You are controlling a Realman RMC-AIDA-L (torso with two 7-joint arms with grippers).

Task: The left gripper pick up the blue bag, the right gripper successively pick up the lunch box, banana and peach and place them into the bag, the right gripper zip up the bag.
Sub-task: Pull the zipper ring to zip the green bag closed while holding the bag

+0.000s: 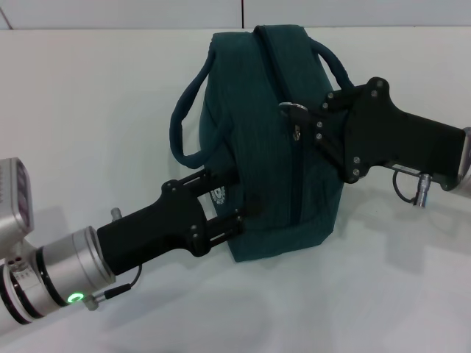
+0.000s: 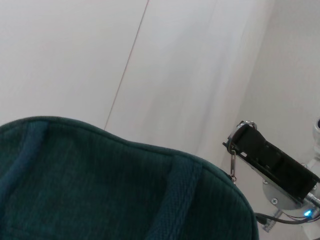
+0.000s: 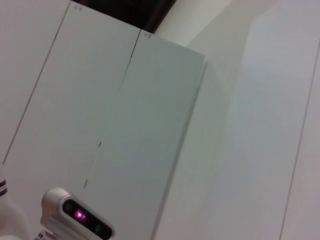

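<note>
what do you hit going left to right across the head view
left gripper reaching in at the bag's near-left side → blue bag in the middle, zipper closed along its top → metal ring pull → right gripper at the pull, its arm running off to the right

Head view: scene seen from above and in front, dark teal fabric tote bag (image 1: 272, 140) centred. Left wrist view: same bag (image 2: 100, 185) seen close, facing white wall panels. Right wrist view: turned toward white panels; bag not shown
</note>
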